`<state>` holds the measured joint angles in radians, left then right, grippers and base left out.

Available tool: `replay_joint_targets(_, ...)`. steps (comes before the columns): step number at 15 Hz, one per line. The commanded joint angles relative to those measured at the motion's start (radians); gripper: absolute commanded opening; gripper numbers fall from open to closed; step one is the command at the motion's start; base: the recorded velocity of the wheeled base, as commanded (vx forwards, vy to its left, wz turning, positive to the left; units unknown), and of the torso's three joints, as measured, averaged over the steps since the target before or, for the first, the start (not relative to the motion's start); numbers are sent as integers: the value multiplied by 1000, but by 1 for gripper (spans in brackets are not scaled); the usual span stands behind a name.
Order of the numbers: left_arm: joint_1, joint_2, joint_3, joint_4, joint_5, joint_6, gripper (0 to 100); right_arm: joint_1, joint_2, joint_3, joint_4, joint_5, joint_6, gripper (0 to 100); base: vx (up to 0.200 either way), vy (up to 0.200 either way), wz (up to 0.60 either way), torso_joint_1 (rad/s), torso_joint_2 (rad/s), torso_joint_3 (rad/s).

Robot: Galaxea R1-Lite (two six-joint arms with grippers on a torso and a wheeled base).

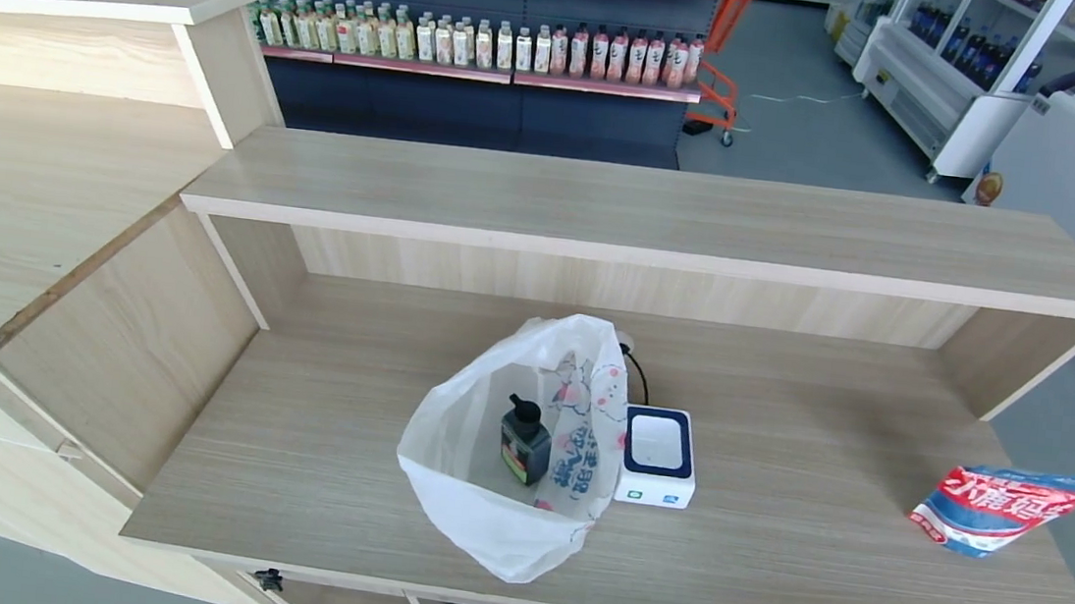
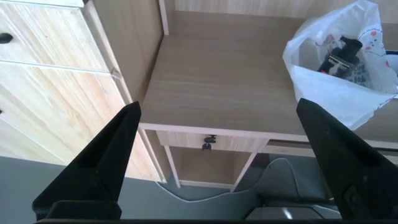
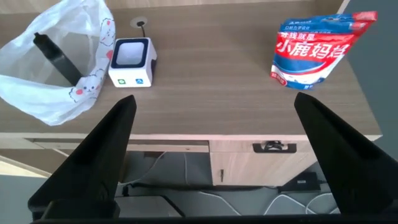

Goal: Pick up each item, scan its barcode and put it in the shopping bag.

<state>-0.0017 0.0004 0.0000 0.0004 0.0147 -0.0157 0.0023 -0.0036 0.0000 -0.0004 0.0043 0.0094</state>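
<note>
pouch (image 1: 1011,506) on tabletop's (image 1: 768,571) right end, long axis crosswise, well apart from scanner (image 1: 657,455) | bottle (image 1: 525,439) in bag (image 1: 477,523) | right jaws released, empty, nearer: pouch lies ahead of them | left jaws released, empty, on bag's side

left gripper (image 2: 217,106): jaws spread wide, tips aimed forward and tilted down. right gripper (image 3: 214,98): same pose, jaws wide apart, angled down. Both wrists level, jaw pairs roughly symmetric.
</note>
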Motion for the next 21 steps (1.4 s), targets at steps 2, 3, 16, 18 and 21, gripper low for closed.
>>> replay_joint_targets(2, 0, 0, 0, 0, 1, -1, 100, 1, 4, 0, 0, 0, 0, 100, 0, -200, 0, 5, 2, -2)
replay_joint_targets(3, 0, 0, 0, 0, 1, 0, 100, 1, 4, 0, 0, 0, 0, 100, 0, -200, 0, -2, -2, 2)
replay_joint_targets(16, 0, 0, 0, 0, -1, 7, 100, 1, 424, -370, 63, 20, 167, 100, 0, -169, 0, 1, 2, 2)
replay_joint_targets(18, 0, 0, 0, 0, -1, 8, 100, -19, 922, -767, 92, -73, 584, 100, 0, 0, 0, 0, 0, 0)
replay_joint_targets(21, 0, 0, 0, 0, -2, 7, 100, -48, 1343, -1115, 319, -182, 923, 100, 0, 0, 0, 0, 0, 0)
